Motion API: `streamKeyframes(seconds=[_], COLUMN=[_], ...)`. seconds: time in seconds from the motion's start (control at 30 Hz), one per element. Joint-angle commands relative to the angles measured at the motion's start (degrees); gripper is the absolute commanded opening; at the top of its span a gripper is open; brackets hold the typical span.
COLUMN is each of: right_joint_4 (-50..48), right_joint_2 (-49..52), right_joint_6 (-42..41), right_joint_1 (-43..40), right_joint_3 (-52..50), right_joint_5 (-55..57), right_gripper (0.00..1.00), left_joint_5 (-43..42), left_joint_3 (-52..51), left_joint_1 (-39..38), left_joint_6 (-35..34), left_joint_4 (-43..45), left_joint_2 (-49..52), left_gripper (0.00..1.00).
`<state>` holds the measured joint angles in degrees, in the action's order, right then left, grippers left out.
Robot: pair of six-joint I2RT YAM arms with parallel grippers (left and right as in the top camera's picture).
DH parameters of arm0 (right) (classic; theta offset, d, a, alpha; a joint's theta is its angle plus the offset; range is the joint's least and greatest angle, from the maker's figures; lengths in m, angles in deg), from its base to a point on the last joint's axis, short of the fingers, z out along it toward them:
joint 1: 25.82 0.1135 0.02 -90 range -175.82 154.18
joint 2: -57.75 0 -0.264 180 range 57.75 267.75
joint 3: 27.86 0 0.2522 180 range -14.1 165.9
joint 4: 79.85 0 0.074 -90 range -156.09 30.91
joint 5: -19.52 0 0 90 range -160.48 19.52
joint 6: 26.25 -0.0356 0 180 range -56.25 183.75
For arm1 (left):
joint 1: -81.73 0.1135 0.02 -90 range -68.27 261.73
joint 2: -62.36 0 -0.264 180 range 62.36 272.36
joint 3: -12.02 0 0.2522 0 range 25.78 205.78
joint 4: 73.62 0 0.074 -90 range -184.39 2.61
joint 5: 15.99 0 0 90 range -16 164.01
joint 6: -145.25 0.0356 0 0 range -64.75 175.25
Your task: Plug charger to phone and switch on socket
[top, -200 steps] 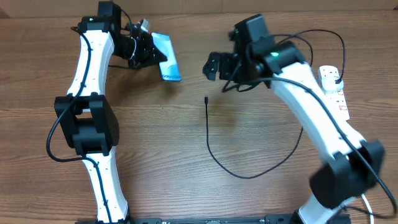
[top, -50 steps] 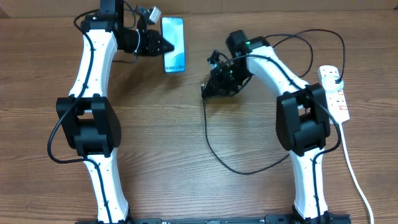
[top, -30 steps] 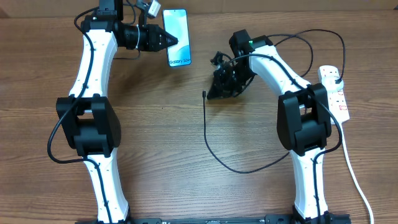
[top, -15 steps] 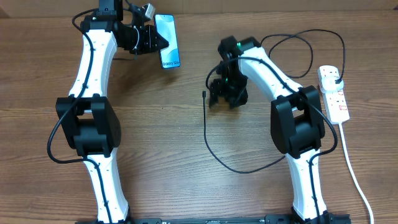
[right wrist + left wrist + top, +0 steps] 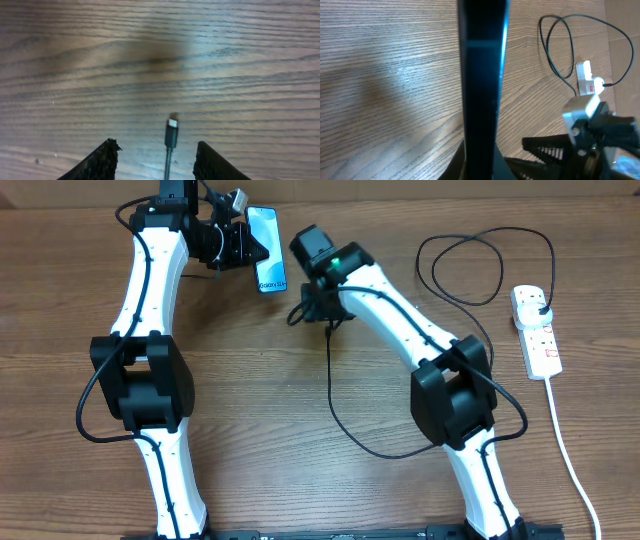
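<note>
The phone (image 5: 267,262), its blue screen lit, is held off the table at the back by my left gripper (image 5: 246,246), which is shut on its edge. In the left wrist view the phone (image 5: 481,75) runs edge-on up from the jaws of that gripper (image 5: 480,167). The charger's connector tip (image 5: 171,134) lies on the wood between the spread fingers of my right gripper (image 5: 157,146), touching neither. From overhead that right gripper (image 5: 316,316) hovers over the tip (image 5: 329,332), just right of the phone. The black cable (image 5: 345,425) loops round to the socket (image 5: 537,332).
The socket's thick white cord (image 5: 568,460) runs down the right side of the table. A loop of black cable (image 5: 478,260) lies at the back right. The socket (image 5: 586,82) and the right arm's fingers (image 5: 555,146) show in the left wrist view.
My right arm has swung left toward the phone, its jaws closing and coming down over the connector tip. The left gripper has shifted the phone slightly toward the back of the table.
</note>
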<state>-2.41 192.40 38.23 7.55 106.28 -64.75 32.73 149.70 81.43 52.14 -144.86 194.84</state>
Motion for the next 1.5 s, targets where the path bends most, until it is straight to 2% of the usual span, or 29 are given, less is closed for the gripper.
streamKeyframes(seconds=[0.0, 0.2, 0.3, 0.77, 0.83, 0.87, 0.9, 0.97, 1.13, 1.4, 1.43, 1.47], right_joint_4=[-1.4, -3.04, -4.07, -3.52, -4.33, -5.18, -6.03, -5.81, -2.84, 11.91, 12.0, 11.56], right_joint_2=[-1.64, -1.64, -1.64, -1.62, -1.62, -1.62, -1.62, -1.62, -1.62, -1.64, -1.64, -1.64], right_joint_6=[-3.02, -2.97, -3.02, -2.97, -2.97, -2.99, -2.99, -2.99, -2.99, -1.01, -1.03, -1.03], right_joint_1=[-0.31, -0.37, -0.17, 0.07, 0.07, 0.07, 0.07, 0.07, 0.07, 0.07, 0.04, -0.02], right_joint_3=[-3.58, -8.79, -10.38, -10.97, -12.15, -13.31, -15.15, -15.45, -15.43, -15.41, -15.41, -15.41], right_joint_5=[3.69, 3.67, 3.58, -2.38, -2.4, -2.38, -2.38, -2.38, -2.45, -7.08, -6.78, -6.62], right_gripper=[0.47, 0.42, 0.31, 0.31, 0.27, 0.22, 0.1, 0.04, 0.04, 0.04, 0.05, 0.16], left_joint_5=[-1.07, -1.07, -1.07, -1.09, -1.07, -1.07, -1.05, -0.85, -0.52, -0.5, -0.48, -0.48], left_joint_3=[1.57, 1.57, 1.57, 1.57, 1.57, 1.57, 1.57, 1.57, 1.57, 1.57, 1.57, 1.57], left_joint_1=[0.0, 0.0, 0.0, 0.0, 0.0, 0.0, 0.0, 0.0, 0.0, 0.0, 0.0, 0.0], left_joint_6=[-0.76, -0.76, -0.76, -0.76, -0.76, -0.76, -0.74, -0.76, -0.76, -0.76, -0.76, -0.76], left_joint_4=[0.11, 0.11, 0.11, -0.37, -0.57, -0.66, -0.76, -0.74, -0.81, -0.96, -0.94, -0.92], left_joint_2=[-3.34, -3.34, -3.34, -3.34, -3.34, -3.34, -3.34, -3.34, -3.34, -3.34, -3.34, -3.34], left_gripper=[0.04, 0.04, 0.04, 0.04, 0.04, 0.04, 0.04, 0.04, 0.04, 0.04, 0.04, 0.04])
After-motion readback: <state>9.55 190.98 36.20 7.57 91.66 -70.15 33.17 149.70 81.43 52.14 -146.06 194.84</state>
